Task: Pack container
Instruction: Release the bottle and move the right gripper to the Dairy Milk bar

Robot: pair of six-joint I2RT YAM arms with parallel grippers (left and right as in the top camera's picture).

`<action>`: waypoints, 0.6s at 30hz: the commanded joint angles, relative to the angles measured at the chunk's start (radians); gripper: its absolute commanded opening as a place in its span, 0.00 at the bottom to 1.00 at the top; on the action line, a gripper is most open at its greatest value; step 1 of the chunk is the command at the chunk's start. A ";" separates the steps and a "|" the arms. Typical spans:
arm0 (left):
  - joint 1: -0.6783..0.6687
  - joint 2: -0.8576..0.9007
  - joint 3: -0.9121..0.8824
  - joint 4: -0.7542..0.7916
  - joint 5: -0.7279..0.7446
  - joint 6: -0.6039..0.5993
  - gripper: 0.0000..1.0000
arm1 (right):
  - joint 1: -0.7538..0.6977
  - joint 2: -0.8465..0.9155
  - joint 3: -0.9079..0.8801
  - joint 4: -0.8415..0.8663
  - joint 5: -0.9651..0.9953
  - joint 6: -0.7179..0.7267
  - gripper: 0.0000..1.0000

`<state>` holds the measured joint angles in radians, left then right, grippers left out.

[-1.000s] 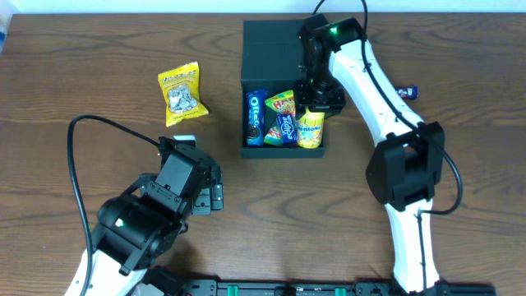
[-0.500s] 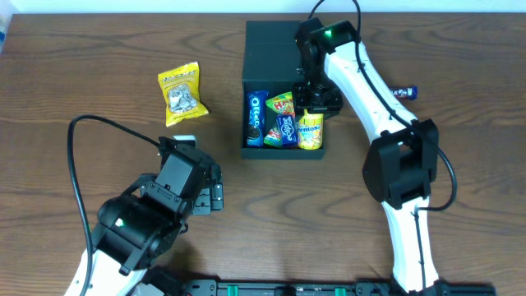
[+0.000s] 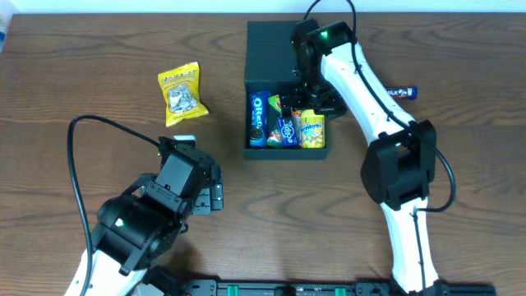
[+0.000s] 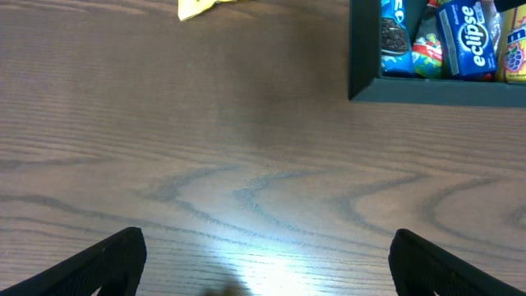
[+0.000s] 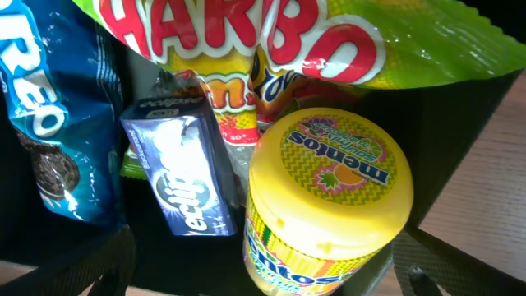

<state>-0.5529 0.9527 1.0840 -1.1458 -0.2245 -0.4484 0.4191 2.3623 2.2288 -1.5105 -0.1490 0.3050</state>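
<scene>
Coverage from overhead gives me the whole layout. The container (image 3: pixel 288 153) sits right of centre on the table (image 3: pixel 82 99), its flap lid (image 3: pixel 271 49) laid back on the far side. The right gripper (image 3: pixel 316 99) hangs over its right half.

The right wrist camera lets me read what is inside. A Haribo bag (image 5: pixel 271 33) lies across the back and a yellow Mentos tub (image 5: pixel 329 189) stands in front of it. An Eclipse pack (image 5: pixel 185 177) is just left of the tub, and an Oreo packet (image 5: pixel 49 123) is at the far left. That claw's fingers sit wide at both lower corners of the view, released, and the tub stands free between them.

The left wrist view adds the container's near wall from low down, with the same packets showing above it. The left gripper (image 3: pixel 215 197) is spread open over bare wood, well short of the box and holding nothing.

On the dark brown woodgrain, a yellow snack packet (image 3: pixel 179 93) lies left of the container and apart from it. A small dark wrapped item (image 3: pixel 403 92) lies beyond the right arm. A pale strip shows past the far table edge.
</scene>
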 commanded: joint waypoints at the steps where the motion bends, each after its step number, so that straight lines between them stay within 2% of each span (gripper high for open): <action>1: 0.003 -0.002 -0.002 -0.003 -0.018 -0.008 0.96 | -0.005 -0.069 0.011 -0.006 0.040 -0.013 0.99; 9: 0.003 -0.002 -0.002 -0.003 -0.018 -0.008 0.95 | -0.003 -0.253 0.011 -0.047 0.077 -0.060 0.99; 15: 0.003 -0.002 -0.002 -0.003 -0.018 -0.008 0.95 | -0.023 -0.370 0.010 -0.187 0.321 -0.196 0.99; 18: 0.003 -0.002 -0.002 -0.003 -0.018 -0.008 0.95 | -0.056 -0.394 -0.004 -0.188 0.418 -0.245 0.99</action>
<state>-0.5533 0.9527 1.0840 -1.1461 -0.2245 -0.4484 0.3996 1.9713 2.2299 -1.6962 0.1108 0.1421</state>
